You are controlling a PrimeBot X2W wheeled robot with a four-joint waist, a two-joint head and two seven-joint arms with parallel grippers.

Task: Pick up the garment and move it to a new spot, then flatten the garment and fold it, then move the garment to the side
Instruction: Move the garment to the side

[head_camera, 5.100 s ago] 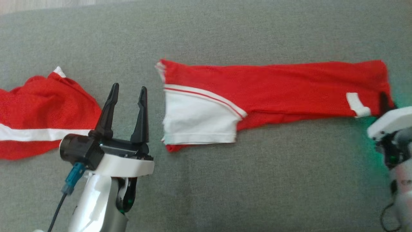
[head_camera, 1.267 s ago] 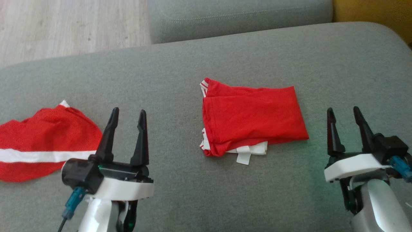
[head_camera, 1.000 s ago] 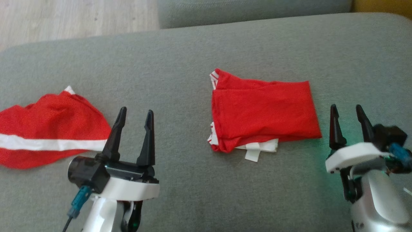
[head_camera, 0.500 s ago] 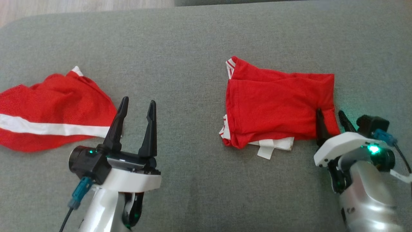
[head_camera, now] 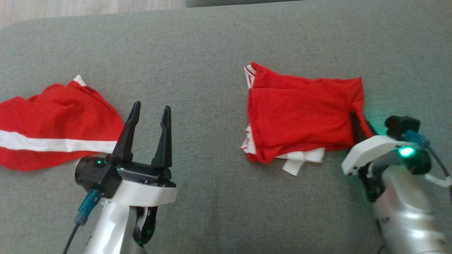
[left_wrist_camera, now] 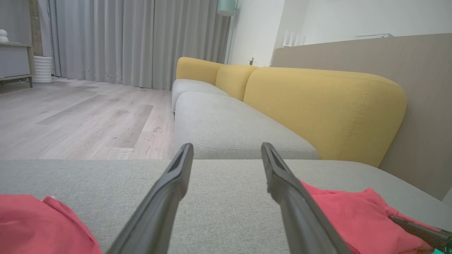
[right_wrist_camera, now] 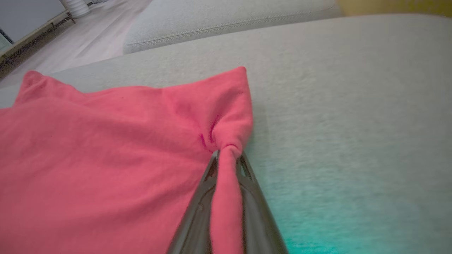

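The garment, red with white trim, lies folded on the grey sofa seat right of centre. My right gripper is shut on its near right corner, and the right wrist view shows the red cloth bunched and pinched between the two dark fingers of the right gripper. My left gripper stands open over bare seat at the lower left, nothing between its fingers. In the left wrist view the left gripper is open and the garment lies to its right.
A second red garment with a white stripe lies crumpled at the seat's left edge, close beside my left fingers. Wooden floor lies beyond the seat's far edge. Yellow backrest cushions and another grey seat stand ahead.
My right gripper has closed on the garment's near right corner, bunching the cloth there. Earlier, the long garment got folded in half. The left arm has kept its pose.
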